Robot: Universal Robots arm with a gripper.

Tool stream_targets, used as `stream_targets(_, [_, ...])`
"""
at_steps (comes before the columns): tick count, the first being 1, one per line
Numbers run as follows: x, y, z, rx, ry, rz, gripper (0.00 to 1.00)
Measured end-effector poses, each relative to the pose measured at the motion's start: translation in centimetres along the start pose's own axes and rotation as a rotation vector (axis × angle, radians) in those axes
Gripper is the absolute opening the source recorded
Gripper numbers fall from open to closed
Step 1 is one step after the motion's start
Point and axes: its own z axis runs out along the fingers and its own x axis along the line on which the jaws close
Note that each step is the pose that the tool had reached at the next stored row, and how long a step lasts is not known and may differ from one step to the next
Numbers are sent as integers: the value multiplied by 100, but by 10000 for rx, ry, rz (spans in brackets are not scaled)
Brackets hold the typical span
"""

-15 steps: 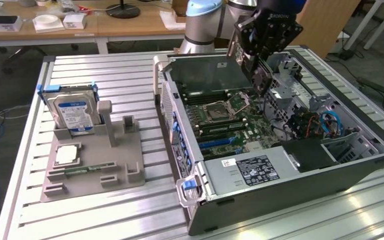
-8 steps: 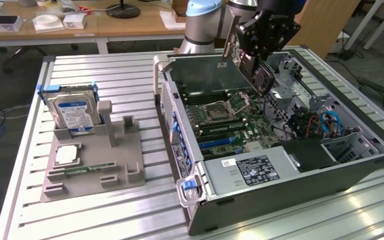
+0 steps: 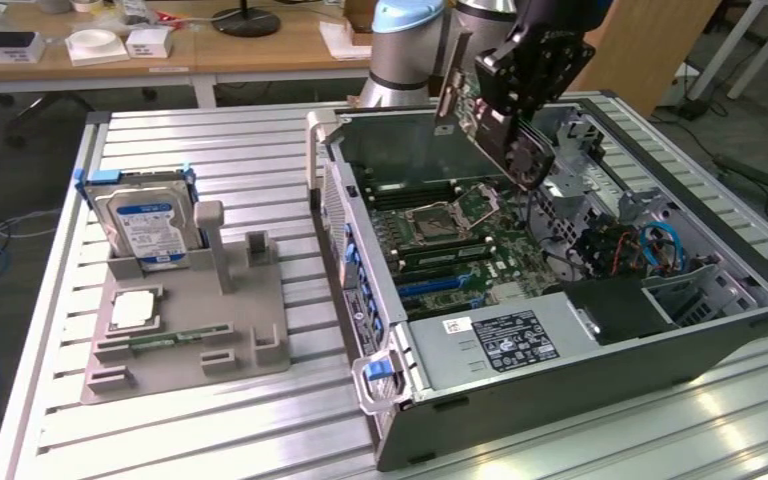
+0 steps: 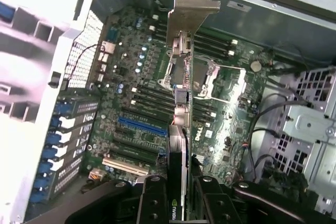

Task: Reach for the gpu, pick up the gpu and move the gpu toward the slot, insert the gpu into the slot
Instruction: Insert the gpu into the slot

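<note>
One thing matters here: my gripper [image 4: 181, 203] is pinching the gpu [image 4: 178, 150] above the motherboard [image 4: 131, 66]. The blue slot [image 4: 140, 126] lies below the gripper, off the gpu's flat side, running crosswise to it, I reckon.

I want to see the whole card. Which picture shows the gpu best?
The exterior view: the gpu shows more of its flat side, tilted above the open case. The wrist view shows it edge-on, metal bracket at the far end, clamped in the gripper.
</note>
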Motion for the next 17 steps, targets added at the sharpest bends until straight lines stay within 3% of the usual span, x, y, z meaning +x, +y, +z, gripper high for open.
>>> stream_targets(17, [0,-1,22,8,113,-2966,26])
